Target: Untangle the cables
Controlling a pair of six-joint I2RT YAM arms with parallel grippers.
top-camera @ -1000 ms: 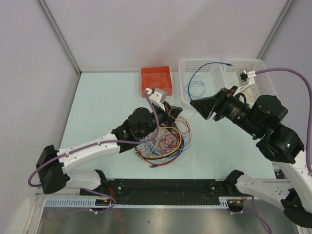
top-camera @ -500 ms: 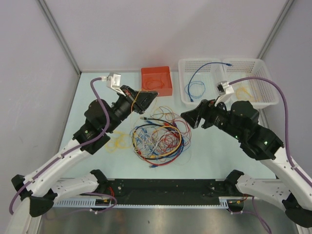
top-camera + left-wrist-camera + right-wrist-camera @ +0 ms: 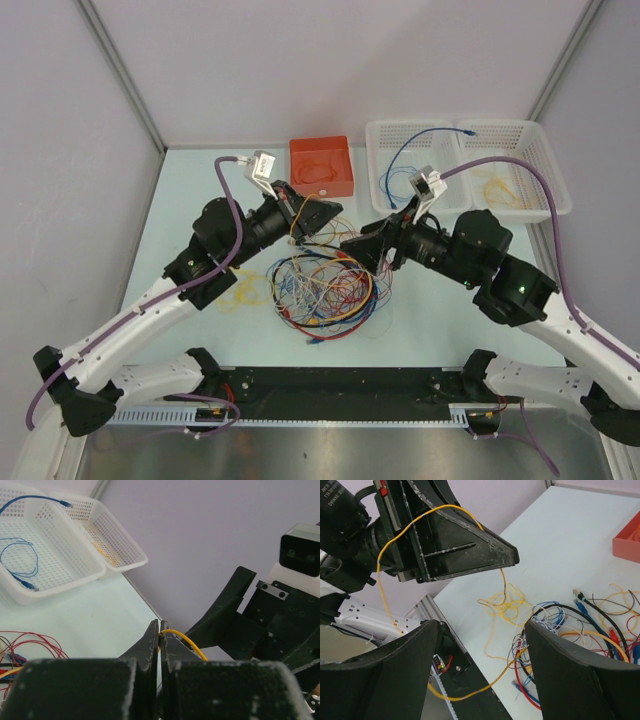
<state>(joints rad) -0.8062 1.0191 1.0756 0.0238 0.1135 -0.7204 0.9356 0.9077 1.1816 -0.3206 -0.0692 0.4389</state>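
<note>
The left gripper (image 3: 159, 630) is pressed together on a yellow cable (image 3: 181, 634), held over the table (image 3: 450, 320). The right gripper (image 3: 482, 630) stands spread just before it (if it touches that cable, I cannot tell). The other cables (image 3: 325, 290) lie tangled on the table under them.

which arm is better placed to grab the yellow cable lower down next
Right, most likely. The right fingers are open and point at the yellow cable. The left fingers are shut on it, holding it up, so they cannot regrip.
</note>
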